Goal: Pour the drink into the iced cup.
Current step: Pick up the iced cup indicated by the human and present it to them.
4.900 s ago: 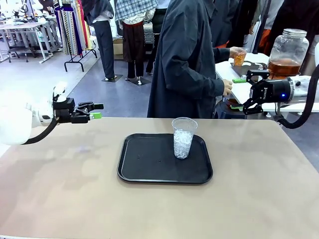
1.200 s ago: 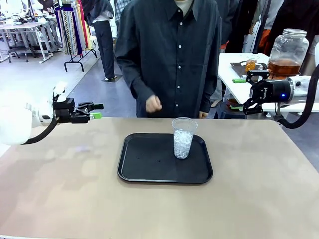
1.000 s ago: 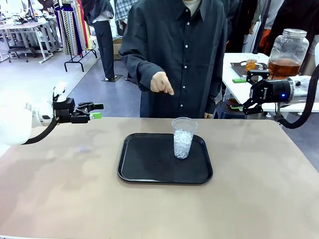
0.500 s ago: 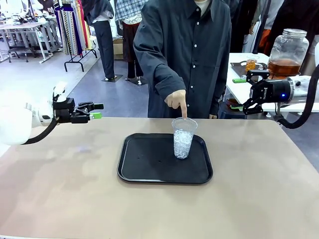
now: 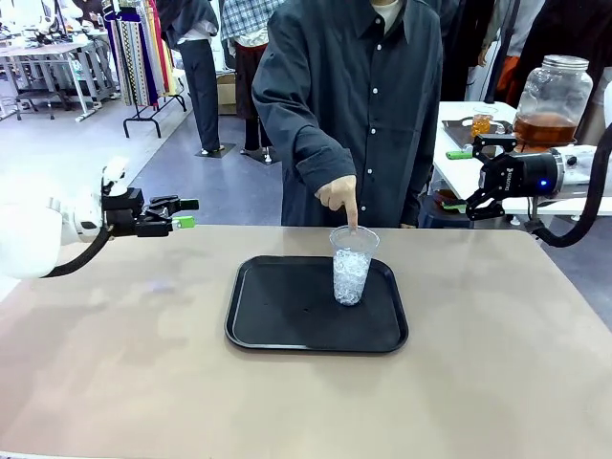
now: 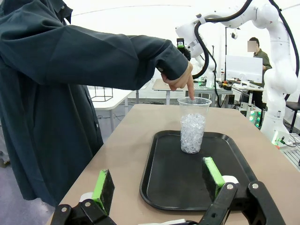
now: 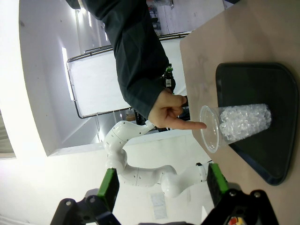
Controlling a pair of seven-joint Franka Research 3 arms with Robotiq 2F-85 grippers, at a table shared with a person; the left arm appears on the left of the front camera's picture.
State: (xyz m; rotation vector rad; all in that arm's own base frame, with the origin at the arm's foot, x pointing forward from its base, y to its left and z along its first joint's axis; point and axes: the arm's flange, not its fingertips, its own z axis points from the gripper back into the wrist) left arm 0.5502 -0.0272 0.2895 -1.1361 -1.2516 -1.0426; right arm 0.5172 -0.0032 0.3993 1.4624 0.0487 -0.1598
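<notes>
A clear plastic iced cup [image 5: 351,265] stands upright on the black tray [image 5: 287,325] at mid-table, about three-quarters full of white ice. The person's hand [image 5: 339,194] points down, its forefinger at the cup's rim. An amber drink sits in a small cup [image 5: 481,124] on the white side table at the back right. My left gripper [image 5: 182,212] hovers open over the table's far left edge, well away from the tray. My right gripper [image 5: 475,175] hangs open beyond the table's far right corner. The left wrist view shows the iced cup [image 6: 192,126] ahead of my open left gripper [image 6: 158,180]. In the right wrist view the upright cup [image 7: 239,124] only appears sideways, my right gripper [image 7: 163,185] open.
A large glass jar [image 5: 550,100] with amber liquid stands on the side table behind my right gripper. The person in a dark shirt [image 5: 363,105] stands at the far edge, directly behind the tray. Bare tan tabletop [image 5: 143,382] surrounds the tray.
The person turned back from the side table, faced the tray, and lowered a hand from chest height until its forefinger reached the cup's rim. Both arms stayed still.
</notes>
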